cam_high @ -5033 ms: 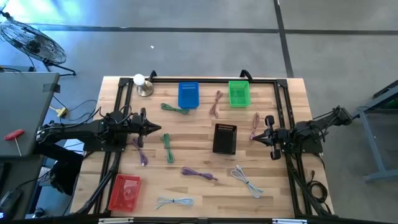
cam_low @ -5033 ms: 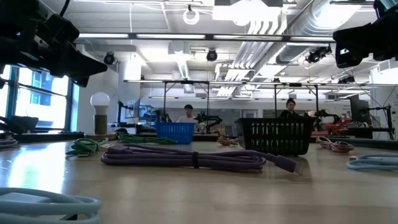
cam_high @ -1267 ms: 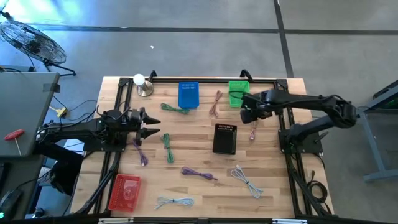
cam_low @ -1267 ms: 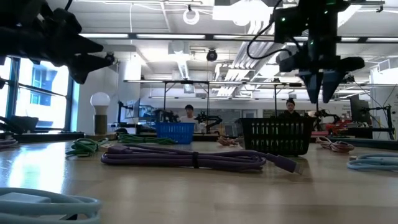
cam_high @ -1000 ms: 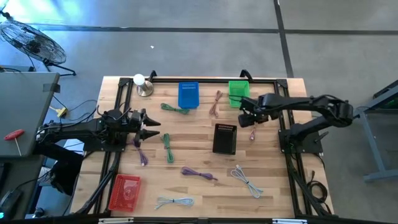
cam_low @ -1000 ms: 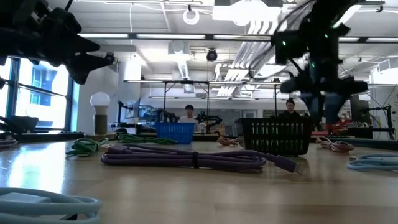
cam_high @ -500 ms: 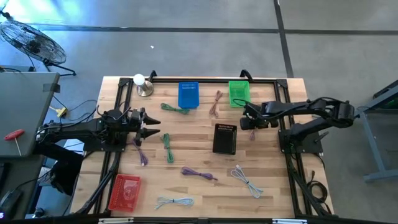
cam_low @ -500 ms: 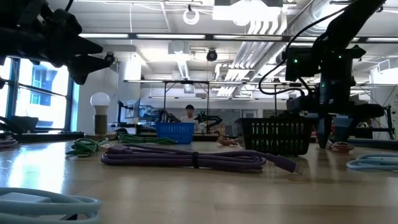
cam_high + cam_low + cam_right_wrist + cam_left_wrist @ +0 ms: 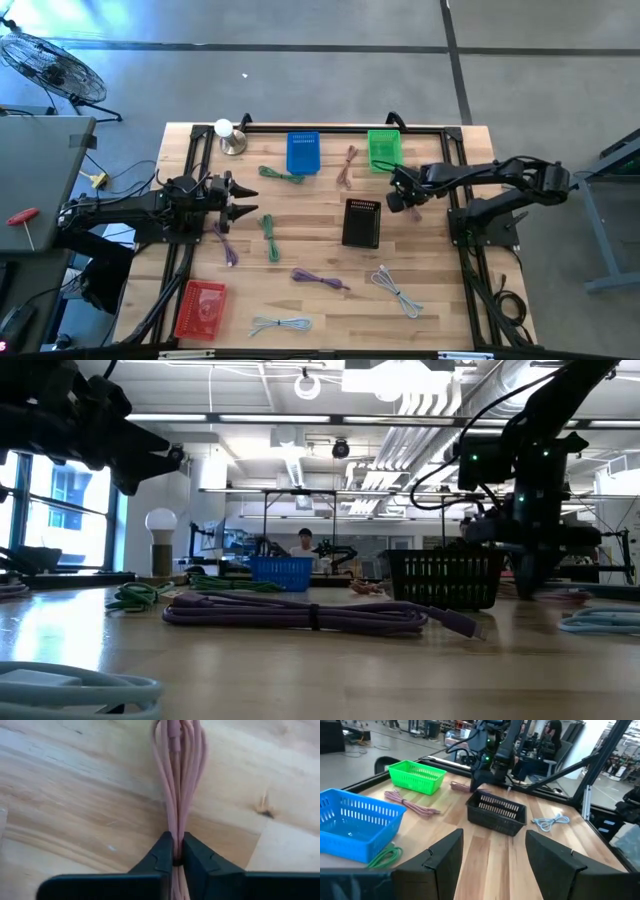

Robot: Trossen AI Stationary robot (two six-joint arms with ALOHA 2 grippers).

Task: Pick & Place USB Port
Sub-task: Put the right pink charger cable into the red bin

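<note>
1. Right gripper (image 9: 174, 861) is lowered onto the surface (image 9: 320, 310), just right of the black basket (image 9: 361, 222); its fingers (image 9: 156, 856) are pinched onto the pink cable bundle (image 9: 176, 785), which lies flat on the wood.
2. Left gripper (image 9: 252, 201) is held above the left side of the surface, fingers (image 9: 442, 857) partly open, nothing held.
3. Blue basket (image 9: 302, 152) and green basket (image 9: 384, 149) are seen at the far edge.

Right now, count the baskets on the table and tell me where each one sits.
4. The blue basket and green basket sit along the far edge, the black basket near the centre, and the red basket at the near left corner. None appears hidden.
</note>
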